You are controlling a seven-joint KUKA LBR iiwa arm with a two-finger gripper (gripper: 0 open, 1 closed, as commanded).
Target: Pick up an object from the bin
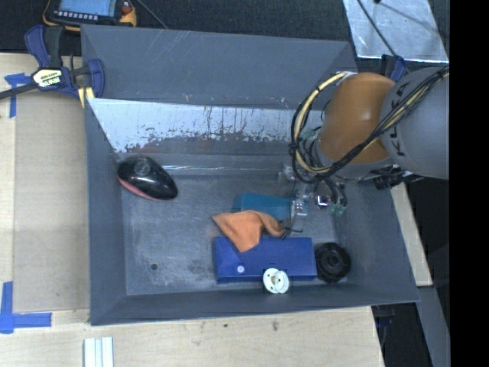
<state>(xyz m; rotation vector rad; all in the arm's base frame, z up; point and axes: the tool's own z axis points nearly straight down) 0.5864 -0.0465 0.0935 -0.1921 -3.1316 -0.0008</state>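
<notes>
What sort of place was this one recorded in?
Probably a robotics lab's grasping station: a grey metal bin holds unrelated loose things, among them an orange cloth, a blue box and a black mouse-shaped thing, and a robot arm's gripper hangs at the cloth's right end.

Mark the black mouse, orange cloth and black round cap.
black mouse (147, 179), camera view, middle of its back.
orange cloth (243, 228), camera view, its bunched middle.
black round cap (333, 261), camera view, its top.

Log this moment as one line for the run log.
stage: tool low in bin, right of centre | nearest: orange cloth, teal block, blue box | grasp: cannot tell
</notes>
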